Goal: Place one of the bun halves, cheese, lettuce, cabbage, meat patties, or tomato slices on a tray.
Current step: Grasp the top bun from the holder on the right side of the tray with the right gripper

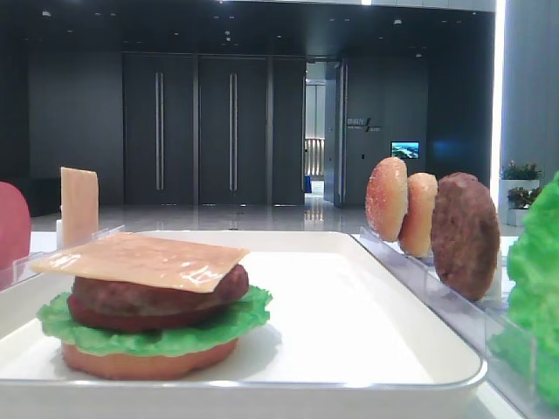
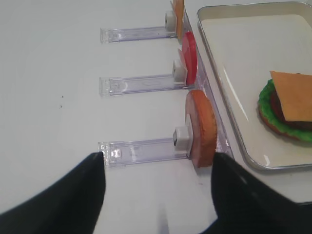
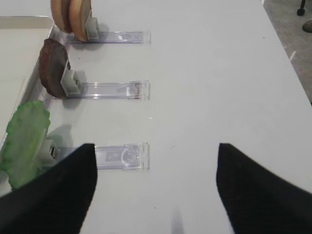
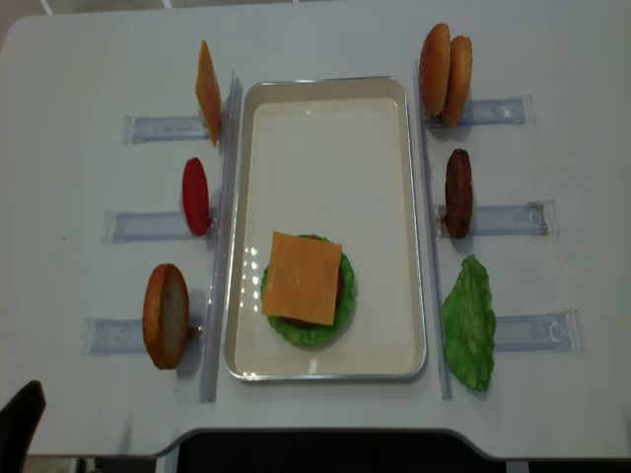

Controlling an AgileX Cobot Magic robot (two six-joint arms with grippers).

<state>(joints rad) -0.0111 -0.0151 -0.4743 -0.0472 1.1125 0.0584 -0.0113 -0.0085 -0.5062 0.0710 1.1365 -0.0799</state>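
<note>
A white tray (image 4: 325, 91) lies mid-table and holds a stack: bun base, lettuce, meat patty and a cheese slice (image 4: 304, 278) on top. A domed bun half (image 2: 201, 127) stands on edge in a rack left of the tray. My left gripper (image 2: 158, 161) hovers open just in front of it, with nothing between the fingers. Right of the tray my right gripper (image 3: 156, 148) is open and empty over bare table, beside a standing lettuce leaf (image 3: 24, 141). Beyond the leaf stand a meat patty (image 3: 52, 68) and two bun halves (image 3: 72, 17).
Clear plastic racks (image 4: 513, 217) flank the tray on both sides. The left ones also hold a tomato slice (image 4: 195, 195) and an upright cheese slice (image 4: 207, 92). The table's front edge runs close below the tray (image 4: 325, 429).
</note>
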